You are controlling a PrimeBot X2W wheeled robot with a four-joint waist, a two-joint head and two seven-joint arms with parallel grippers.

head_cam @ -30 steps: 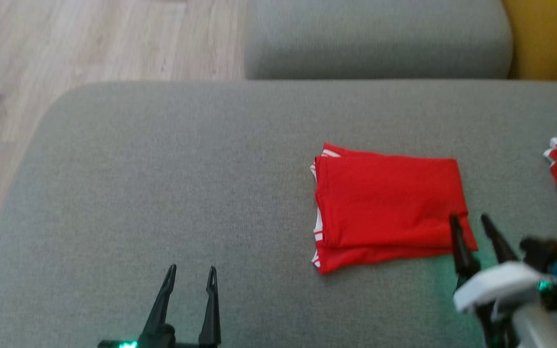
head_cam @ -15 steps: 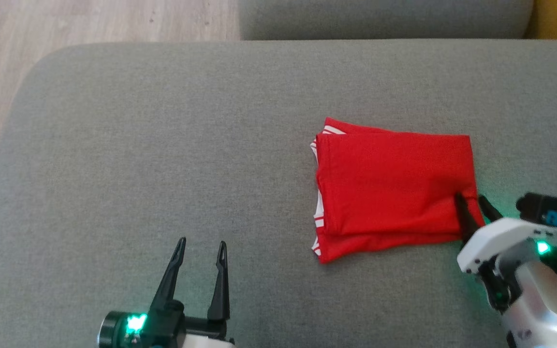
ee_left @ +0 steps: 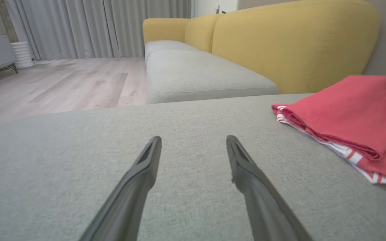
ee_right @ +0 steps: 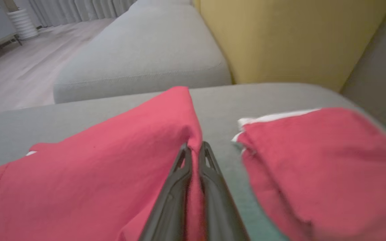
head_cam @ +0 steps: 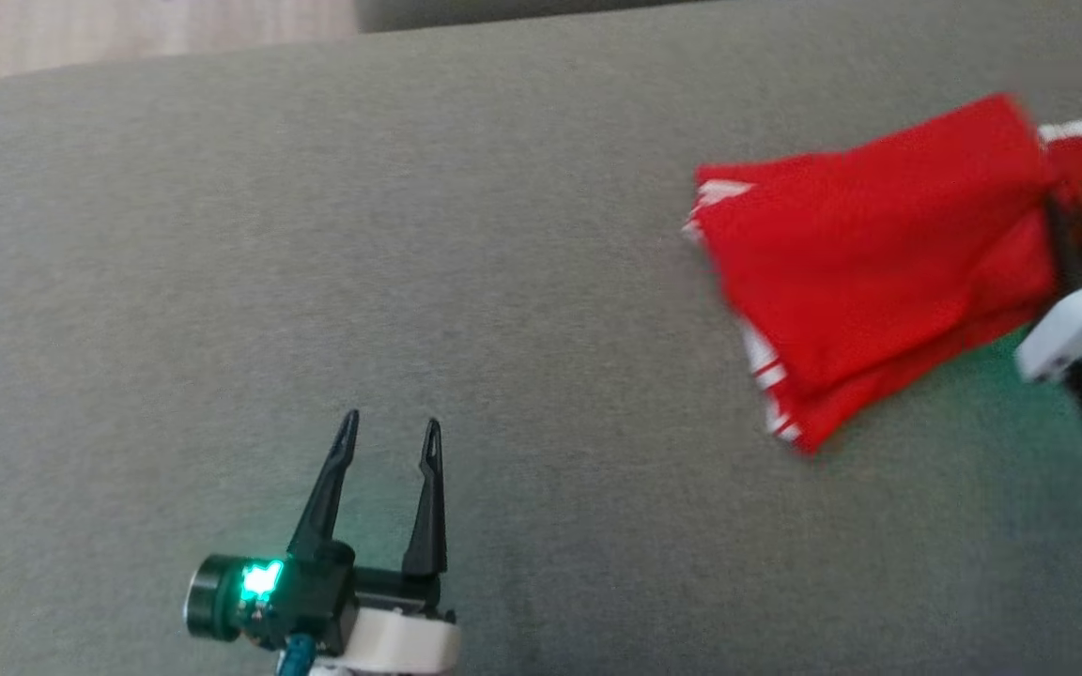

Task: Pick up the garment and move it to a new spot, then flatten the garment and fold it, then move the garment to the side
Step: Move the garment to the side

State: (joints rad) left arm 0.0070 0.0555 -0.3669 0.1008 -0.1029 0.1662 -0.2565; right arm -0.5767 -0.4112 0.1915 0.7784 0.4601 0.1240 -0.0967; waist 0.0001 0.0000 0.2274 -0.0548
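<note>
Jaws at right pinch the folded red garment (head_cam: 879,253), edge raised.

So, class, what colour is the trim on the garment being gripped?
White with red stripes; see the garment in the left wrist view.

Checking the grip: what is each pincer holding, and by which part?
The right pincer is shut on the folded red garment, pinching its right edge. The left pincer is open and empty.
</note>
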